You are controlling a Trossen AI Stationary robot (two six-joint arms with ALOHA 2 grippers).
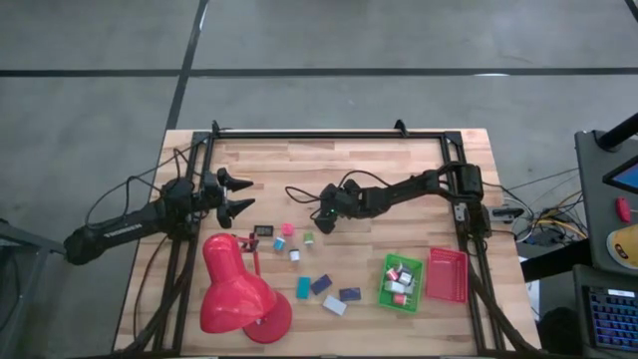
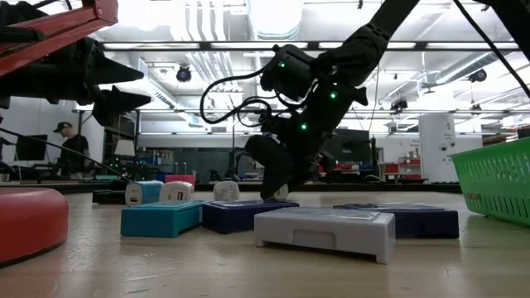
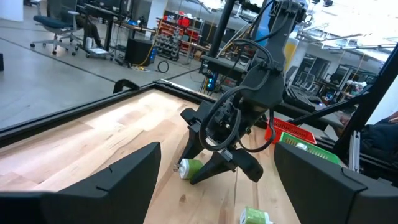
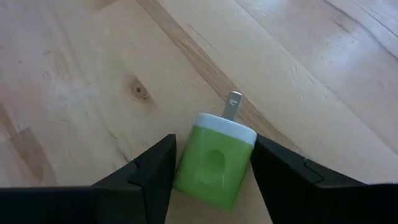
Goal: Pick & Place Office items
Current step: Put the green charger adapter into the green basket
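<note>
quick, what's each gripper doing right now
Left gripper: open, empty, above the table by the red lamp.
Right gripper: fingers on either side of a green plug-like piece, not clearly clamped yet.

Two dark, jointed robot arms, the left arm [image 1: 130,224] and right arm [image 1: 399,189], carry looping black cables; small green lights glow on the right arm's wrist, and each ends in black wedge-shaped fingers.
</note>
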